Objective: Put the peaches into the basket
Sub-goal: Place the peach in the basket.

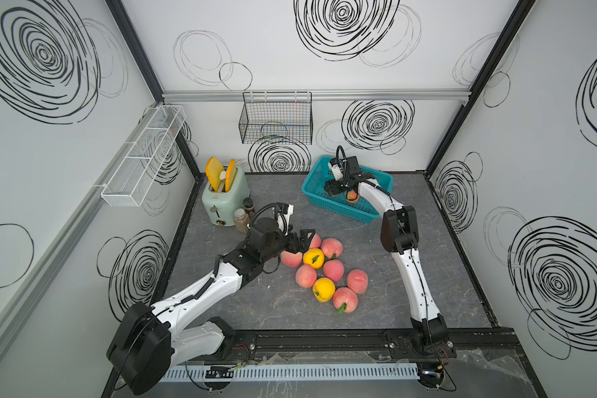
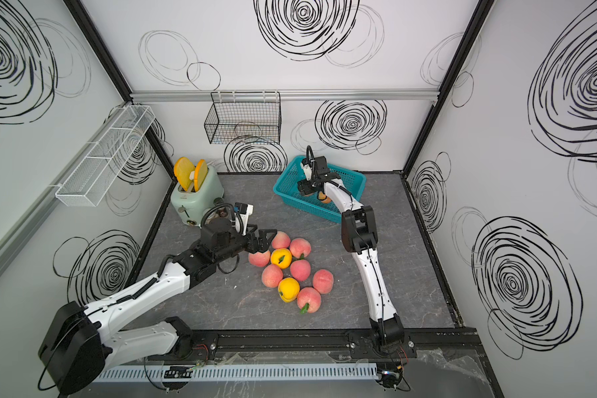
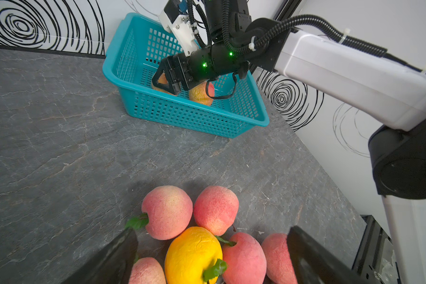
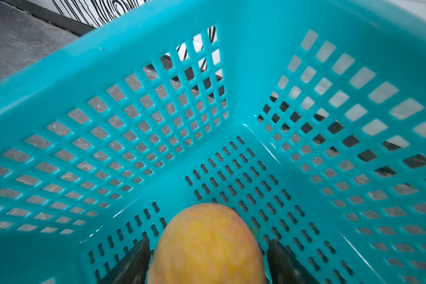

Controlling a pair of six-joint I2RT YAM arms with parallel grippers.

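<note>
Several peaches lie bunched mid-table in both top views, pink ones [image 1: 333, 269] and two yellow ones [image 1: 313, 257]. My left gripper [image 1: 302, 241] hovers wide open at the cluster's far-left edge. In the left wrist view its fingers [image 3: 118, 258] flank a yellow peach [image 3: 192, 253]. The turquoise basket [image 1: 311, 187] stands at the back right. My right gripper [image 4: 208, 258] reaches down inside it, with an orange-yellow peach [image 4: 207, 246] between its fingers and narrow gaps on both sides. A second peach [image 3: 202, 94] rests on the basket floor beside it.
A mint toaster [image 1: 223, 200] holding orange slices stands back left, with spice jars [image 1: 242, 217] beside it. A black wire basket [image 1: 276, 119] hangs on the back wall and a white mesh rack [image 1: 142, 158] on the left wall.
</note>
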